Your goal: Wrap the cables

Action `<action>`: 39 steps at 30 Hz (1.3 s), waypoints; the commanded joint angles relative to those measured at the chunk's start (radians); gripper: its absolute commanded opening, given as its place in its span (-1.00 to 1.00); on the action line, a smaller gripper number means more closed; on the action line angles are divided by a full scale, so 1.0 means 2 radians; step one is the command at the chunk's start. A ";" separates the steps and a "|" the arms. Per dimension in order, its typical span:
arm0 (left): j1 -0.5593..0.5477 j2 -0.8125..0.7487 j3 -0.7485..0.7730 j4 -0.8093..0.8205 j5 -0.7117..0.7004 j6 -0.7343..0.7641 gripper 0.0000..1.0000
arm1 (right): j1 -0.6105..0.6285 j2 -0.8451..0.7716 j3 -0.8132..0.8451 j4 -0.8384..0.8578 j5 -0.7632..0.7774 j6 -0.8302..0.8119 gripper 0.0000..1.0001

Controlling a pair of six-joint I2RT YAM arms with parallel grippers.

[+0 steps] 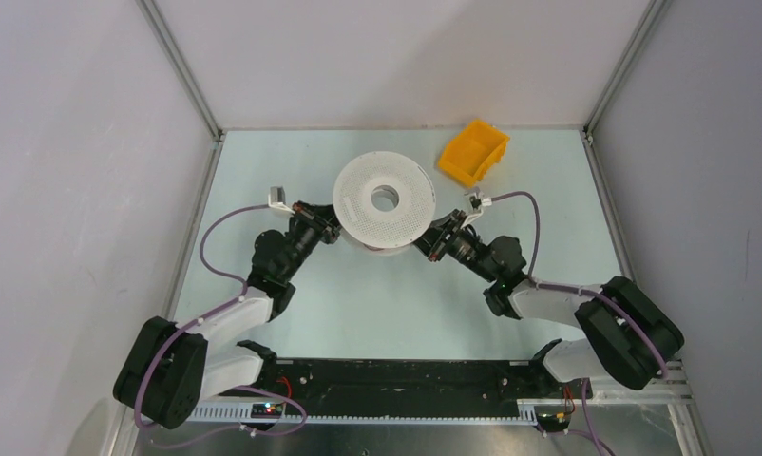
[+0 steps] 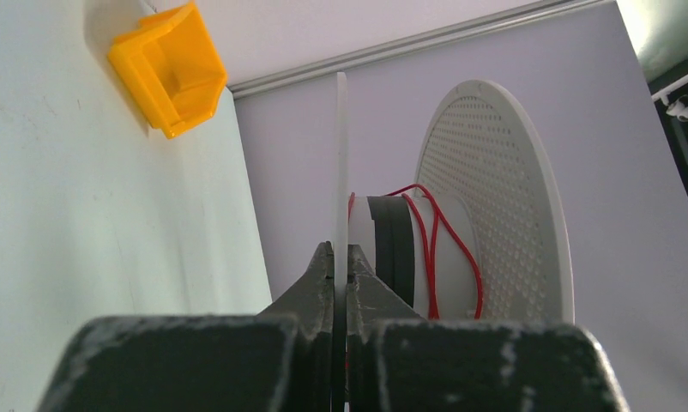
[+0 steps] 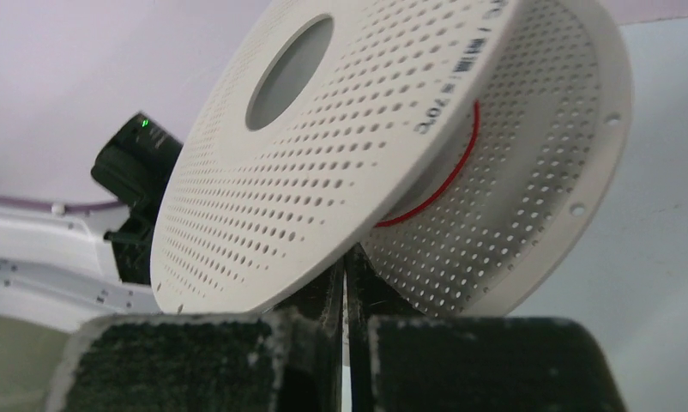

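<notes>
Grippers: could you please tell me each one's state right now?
Left gripper: closed on the spool flange.
Right gripper: closed at the spool rim; grip unclear.

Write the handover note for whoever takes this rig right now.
Left gripper: shut on the edge of one spool flange.
Right gripper: shut at the spool's opposite side; a grip on anything is not visible.
Red cable: a few loose turns round the hub.
Done: wrapping begun. Left: snug the loose turns, probably; any unwound cable is out of view.

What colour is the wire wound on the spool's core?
The wire is red, looped loosely around the white core; clearest in the left wrist view.
</notes>
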 commanded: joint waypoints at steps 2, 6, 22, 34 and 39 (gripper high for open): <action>-0.011 -0.006 -0.005 0.079 -0.011 -0.024 -1.00 | 0.006 0.025 0.023 0.067 0.102 0.047 -1.00; -0.014 0.002 -0.007 0.093 -0.017 -0.036 -1.00 | 0.010 0.035 0.024 0.085 0.146 0.063 -1.00; -0.016 0.022 -0.008 0.126 -0.023 -0.053 -1.00 | 0.025 0.015 0.019 0.012 0.182 0.043 -0.86; -0.016 0.025 -0.003 0.127 -0.030 -0.049 -1.00 | 0.022 -0.086 0.007 -0.112 0.187 0.003 -0.38; -0.016 0.027 -0.001 0.126 -0.032 -0.045 -1.00 | 0.011 -0.107 -0.006 -0.118 0.179 0.009 -0.33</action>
